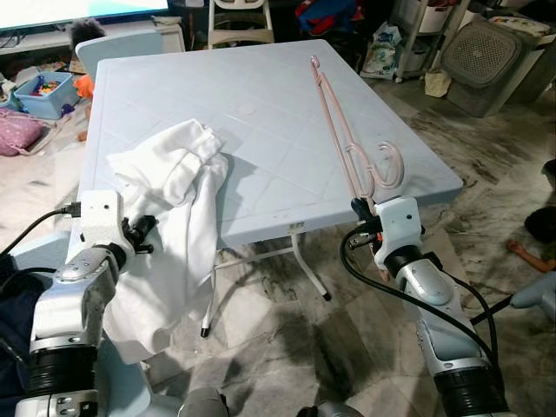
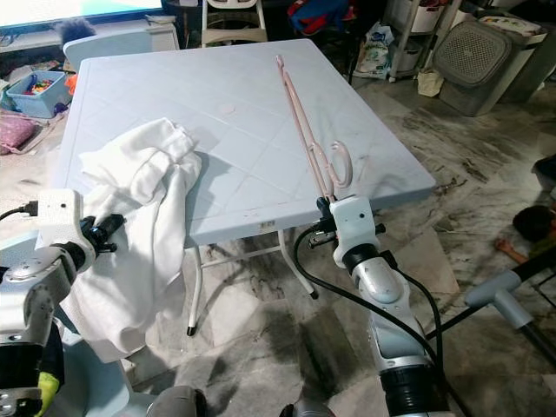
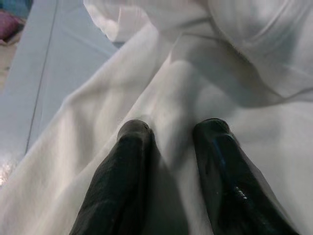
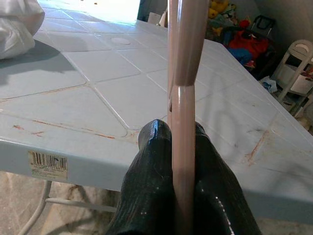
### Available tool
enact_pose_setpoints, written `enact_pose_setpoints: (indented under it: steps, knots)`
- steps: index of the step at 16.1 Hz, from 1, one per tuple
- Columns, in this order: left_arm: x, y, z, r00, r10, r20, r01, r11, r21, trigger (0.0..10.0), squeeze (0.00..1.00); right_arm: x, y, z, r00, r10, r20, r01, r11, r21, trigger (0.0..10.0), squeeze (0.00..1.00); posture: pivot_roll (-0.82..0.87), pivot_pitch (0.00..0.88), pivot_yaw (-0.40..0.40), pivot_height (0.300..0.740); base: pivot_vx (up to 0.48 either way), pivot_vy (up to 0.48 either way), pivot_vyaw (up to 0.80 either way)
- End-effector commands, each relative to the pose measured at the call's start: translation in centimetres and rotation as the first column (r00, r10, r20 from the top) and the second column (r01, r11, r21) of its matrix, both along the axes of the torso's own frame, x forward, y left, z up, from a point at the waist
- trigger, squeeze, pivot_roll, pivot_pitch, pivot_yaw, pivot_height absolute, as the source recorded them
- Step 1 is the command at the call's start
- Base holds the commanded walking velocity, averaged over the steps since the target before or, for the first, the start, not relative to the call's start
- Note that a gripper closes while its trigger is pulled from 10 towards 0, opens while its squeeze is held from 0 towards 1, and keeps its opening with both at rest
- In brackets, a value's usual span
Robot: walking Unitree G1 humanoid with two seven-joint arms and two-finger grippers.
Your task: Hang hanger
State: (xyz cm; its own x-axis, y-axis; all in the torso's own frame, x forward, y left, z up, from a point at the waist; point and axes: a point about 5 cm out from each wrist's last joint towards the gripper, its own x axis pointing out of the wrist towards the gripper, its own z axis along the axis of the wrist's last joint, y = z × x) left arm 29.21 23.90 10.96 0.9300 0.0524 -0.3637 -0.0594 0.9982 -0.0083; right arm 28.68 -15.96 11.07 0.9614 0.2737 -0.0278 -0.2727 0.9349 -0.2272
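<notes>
A pale blue plastic table [image 1: 261,104] is standing on a marbled tile floor [image 1: 486,165], with a toy bin [image 1: 43,94], a white chair [image 1: 241,22] and a grey laundry basket [image 1: 486,56] crowding the room behind it. The pink hanger [image 1: 347,143] is being held up in the air by the table's right side, its hook curling near the front edge and its far tip reaching upward. The right gripper [image 4: 182,147] is sitting at that front edge, its two black fingers pressed together around the hanger's pink bar, which is running straight up between them in the right wrist view. A white shirt [image 1: 174,208] is slumping over the table's front left corner, part bunched on top and the rest draping down toward the floor. The left gripper [image 3: 173,132] is pushing into this cloth, its fingers [image 3: 132,161] standing apart with a fold of white fabric lying between them
</notes>
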Motion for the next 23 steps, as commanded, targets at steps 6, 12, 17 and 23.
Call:
enact_pose_setpoints:
  steps: [6,12,17,23]
  knots:
    - [1.2,-0.3,2.7,0.986,-0.008,0.169,-0.001,0.999,0.054,0.0,0.00,0.4,0.2,0.6,1.000,0.015,0.025,-0.015,1.000,-0.001,10.0,0.00,-0.02,0.000,-0.030,0.740,0.090,0.000,0.00]
    - [1.4,-0.2,2.8,0.983,-0.004,0.182,-0.009,0.997,0.070,0.0,0.00,0.5,0.3,0.6,1.000,0.016,0.027,-0.016,1.000,-0.005,10.0,0.00,-0.02,0.000,-0.029,0.740,0.384,0.000,0.00]
    - [1.4,-0.3,2.7,0.983,-0.008,0.183,-0.005,0.998,0.070,0.0,0.00,0.5,0.3,0.6,0.999,0.019,0.027,-0.019,1.000,-0.006,10.0,0.00,-0.02,0.000,-0.033,0.740,0.405,0.000,0.00]
    - [1.5,-0.3,2.7,0.982,-0.015,0.187,0.003,0.998,0.064,0.0,0.00,0.5,0.4,0.5,0.999,0.024,0.024,-0.024,1.000,-0.008,10.0,0.00,-0.02,0.000,-0.031,0.740,0.407,0.000,0.00]
